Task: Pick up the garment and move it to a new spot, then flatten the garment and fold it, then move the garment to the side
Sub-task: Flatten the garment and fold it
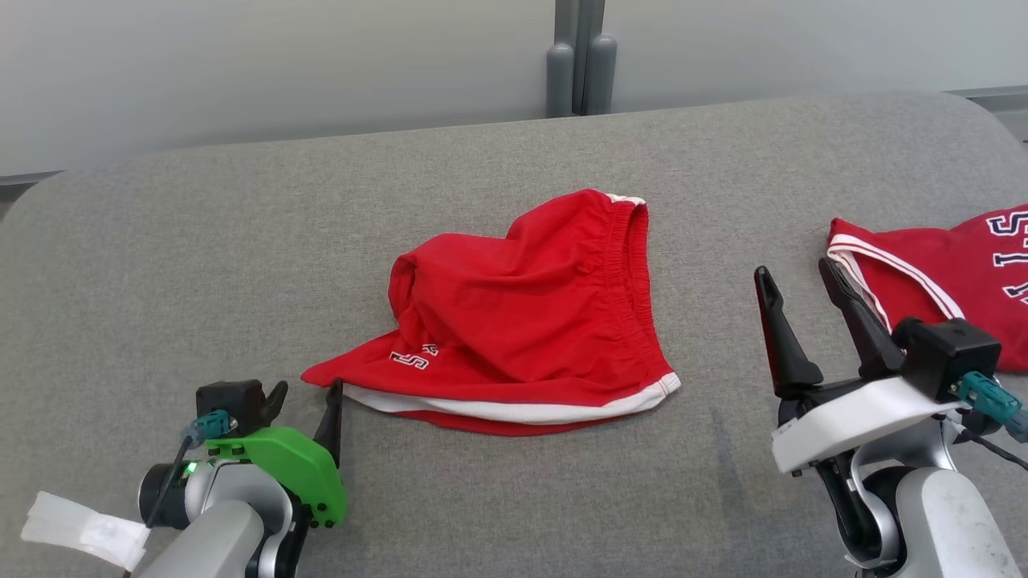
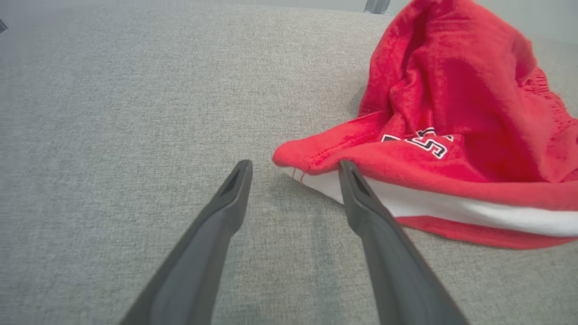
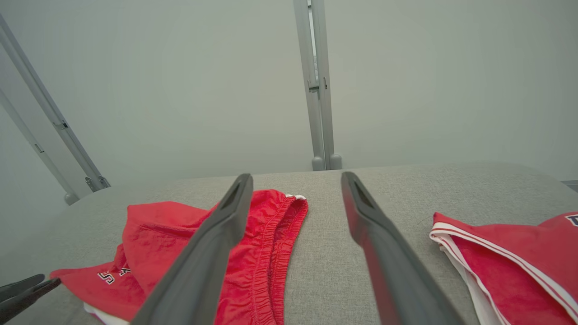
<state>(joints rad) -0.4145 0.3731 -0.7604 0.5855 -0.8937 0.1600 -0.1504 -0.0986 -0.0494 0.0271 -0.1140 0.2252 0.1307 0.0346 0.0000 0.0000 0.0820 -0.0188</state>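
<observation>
Red shorts (image 1: 522, 321), white hem trim, elastic waistband, rumpled, bunched upward, lying mid grey surface (image 1: 161, 265)

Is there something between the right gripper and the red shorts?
Nothing visible does. Bare grey surface lies between the right gripper and the red shorts. The other red garment lies on the gripper's opposite side, out of that path.

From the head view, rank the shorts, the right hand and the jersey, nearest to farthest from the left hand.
1. Shorts, centre, hem corner beside the left hand.
2. Right hand, lower right.
3. Jersey, far right edge.
</observation>
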